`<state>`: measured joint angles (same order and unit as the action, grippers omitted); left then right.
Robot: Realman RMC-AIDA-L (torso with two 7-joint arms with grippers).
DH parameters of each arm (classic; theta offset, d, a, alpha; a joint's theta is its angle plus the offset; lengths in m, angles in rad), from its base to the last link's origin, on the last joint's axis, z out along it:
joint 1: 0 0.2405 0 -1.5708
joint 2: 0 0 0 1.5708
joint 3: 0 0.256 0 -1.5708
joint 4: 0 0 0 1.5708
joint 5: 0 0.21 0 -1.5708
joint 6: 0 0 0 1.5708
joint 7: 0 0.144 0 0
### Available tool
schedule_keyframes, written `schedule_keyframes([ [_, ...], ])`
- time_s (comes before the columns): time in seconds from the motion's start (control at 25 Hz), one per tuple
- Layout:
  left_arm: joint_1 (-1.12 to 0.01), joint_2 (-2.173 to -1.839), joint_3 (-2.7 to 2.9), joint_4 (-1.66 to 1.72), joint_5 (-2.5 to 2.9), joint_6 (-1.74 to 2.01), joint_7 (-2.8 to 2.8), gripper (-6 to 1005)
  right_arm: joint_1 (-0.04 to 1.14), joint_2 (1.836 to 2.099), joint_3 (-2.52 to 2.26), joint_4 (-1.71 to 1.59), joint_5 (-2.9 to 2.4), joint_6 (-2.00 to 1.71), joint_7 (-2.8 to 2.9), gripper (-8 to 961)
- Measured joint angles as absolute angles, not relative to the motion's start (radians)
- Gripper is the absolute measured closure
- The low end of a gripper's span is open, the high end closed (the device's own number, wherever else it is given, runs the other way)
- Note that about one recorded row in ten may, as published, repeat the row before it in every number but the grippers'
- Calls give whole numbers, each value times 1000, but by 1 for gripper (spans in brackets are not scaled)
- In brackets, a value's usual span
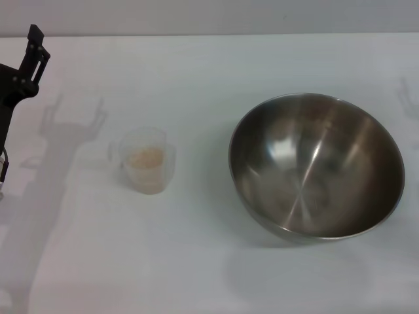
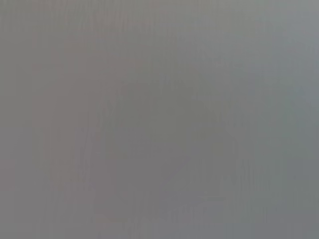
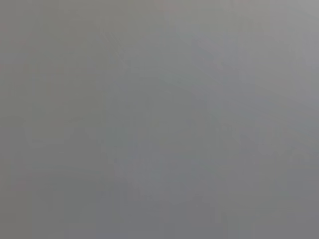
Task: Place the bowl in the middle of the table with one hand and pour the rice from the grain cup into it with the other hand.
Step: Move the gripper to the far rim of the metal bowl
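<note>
In the head view the steel bowl sits on the white table, right of the middle and tilted slightly. The small clear grain cup stands upright left of the middle, holding pale rice in its lower part. My left gripper hangs at the far left edge, well behind and left of the cup, touching nothing. The right gripper is out of view. Both wrist views show only a plain grey surface.
A forked shadow of the left gripper falls on the table just left of the cup. A faint shadow lies at the right edge, beside the bowl.
</note>
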<state>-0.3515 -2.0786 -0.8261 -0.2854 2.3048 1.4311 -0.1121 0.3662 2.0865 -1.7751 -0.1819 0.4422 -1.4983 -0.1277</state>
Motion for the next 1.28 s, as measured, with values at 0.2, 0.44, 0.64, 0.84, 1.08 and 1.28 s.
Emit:
schedule_keyframes([
  [0.2,-354,-2078,-830,-285,2305,1431,-109,171,348,2081,-1776,-282,432,-1380,42,302],
  [0.44,-356,-2076,-831,-285,2305,1436,-107,172,253,2075,-1756,-588,324,-1070,114,310],
  [0.64,-354,-2075,-832,-284,2306,1438,-106,172,159,2077,-1717,-921,181,-678,174,316],
  [0.84,-353,-2074,-833,-275,2305,1439,-106,172,123,2077,-1724,-1245,47,-218,285,323],
  [1.08,-352,-2074,-842,-277,2305,1439,-106,172,161,2074,-1744,-1602,74,461,194,331],
  [1.28,-351,-2075,-853,-276,2305,1439,-106,173,246,2074,-1644,-1819,259,973,-4,338],
])
